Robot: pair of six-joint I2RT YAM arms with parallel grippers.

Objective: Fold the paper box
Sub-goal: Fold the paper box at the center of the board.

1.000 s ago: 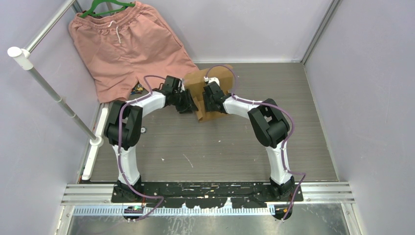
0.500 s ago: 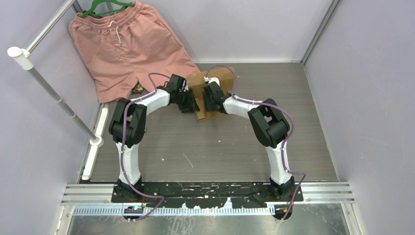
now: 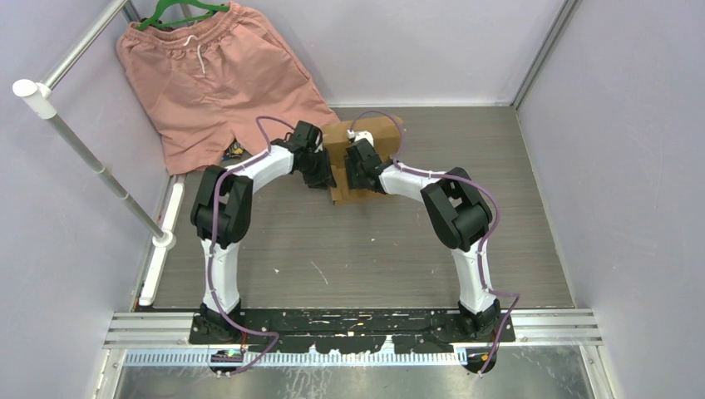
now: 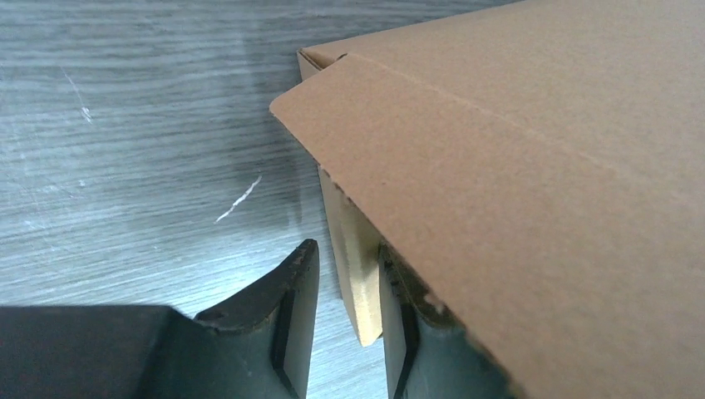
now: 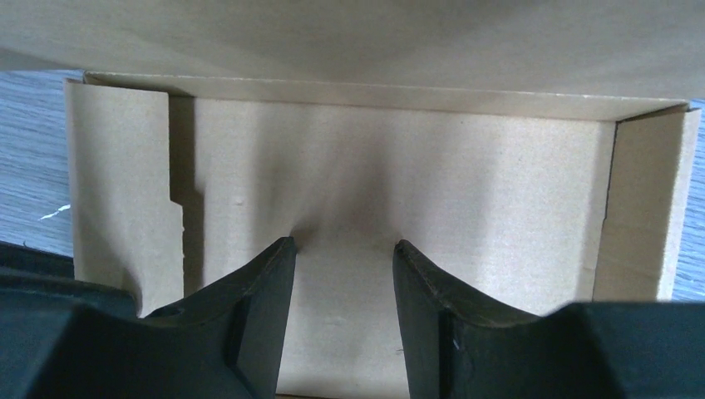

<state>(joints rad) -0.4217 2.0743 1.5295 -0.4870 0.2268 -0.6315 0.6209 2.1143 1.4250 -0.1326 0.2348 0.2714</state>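
The paper box (image 3: 376, 133) is brown cardboard, partly folded, at the back middle of the table. My left gripper (image 3: 322, 173) is at its left side. In the left wrist view the left gripper (image 4: 347, 249) is open and straddles a side flap (image 4: 359, 283). The right finger touches the flap and the left finger stands apart from it. The box lid (image 4: 515, 150) hangs over that gripper. My right gripper (image 3: 359, 163) is inside the box. In the right wrist view the right gripper (image 5: 342, 243) is open and empty, its tips against the inner panel (image 5: 432, 166).
Salmon-pink shorts (image 3: 216, 75) on a green hanger (image 3: 179, 10) lie at the back left, close to the left arm. A white rail pole (image 3: 91, 154) runs along the left side. Walls close in the table at the back and right.
My left gripper has moved only slightly, staying at the box's left side. The box has turned slightly. The right arm has hardly moved.
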